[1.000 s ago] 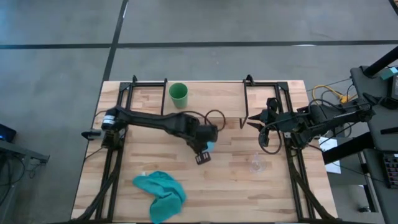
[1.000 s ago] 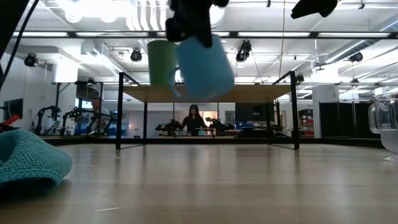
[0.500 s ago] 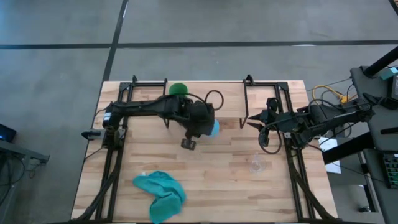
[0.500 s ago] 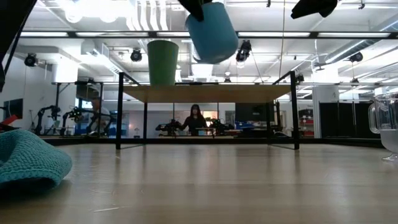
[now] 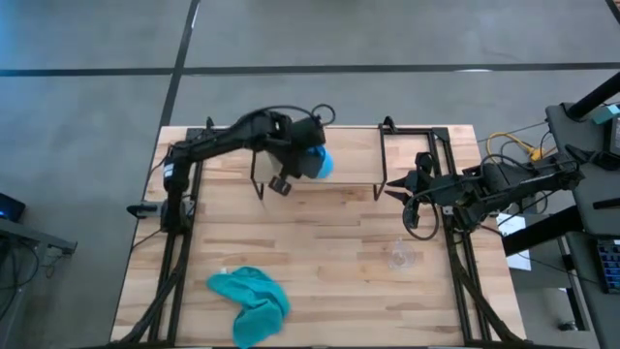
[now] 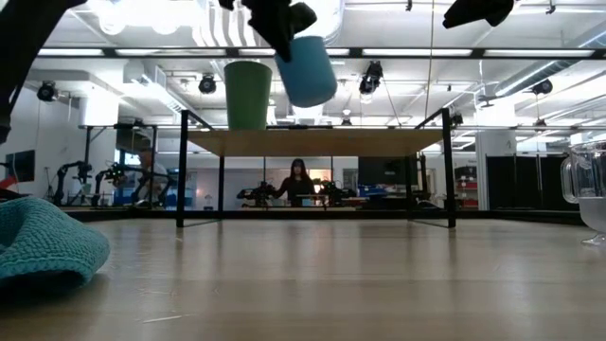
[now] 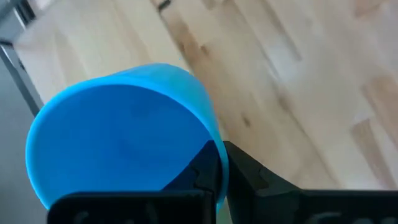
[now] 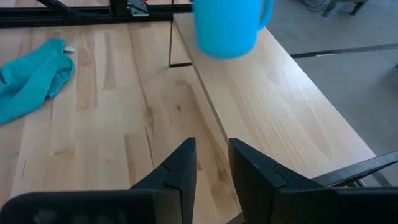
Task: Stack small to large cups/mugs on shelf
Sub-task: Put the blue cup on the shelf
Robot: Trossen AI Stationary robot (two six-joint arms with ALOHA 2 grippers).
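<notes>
Teal cloth bunched at near left of tabletop, well clear of everything else. Left gripper up over the shelf, clamped on blue mug, mug tilted and held in the air above the board, not touching it in low view. Green tumbler upright on shelf board, just left of the mug in low view; hidden under the arm from above. In left wrist view, mug's open mouth fills much of frame, dark finger pressed against its side. Right wrist view: mug hanging above the shelf, handle pointing away from the table. Clear glass mug standing on tabletop toward the right, well apart from shelf, seen at far right edge low down. Right gripper parked at right end of shelf, fingers slightly parted, holding nothing
</notes>
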